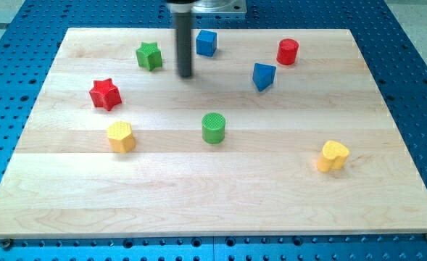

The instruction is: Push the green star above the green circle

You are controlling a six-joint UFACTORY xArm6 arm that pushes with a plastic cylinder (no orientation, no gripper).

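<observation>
We find no readable brand, label or writing on any item. The arm carries no pincer; it ends in a dark rod, so nothing is grasped. Our tip (pixel 186 75) stands on the wooden desk (pixel 220 188) near the view's top. The green star (pixel 148 55) lies just to the view's left of the tip, apart from it. The blue cube (pixel 206 43) sits just to the tip's upper right. The green circle (pixel 213 128) stands below the tip, toward the desk's middle. The red star (pixel 105 94) lies below and left of the green star.
</observation>
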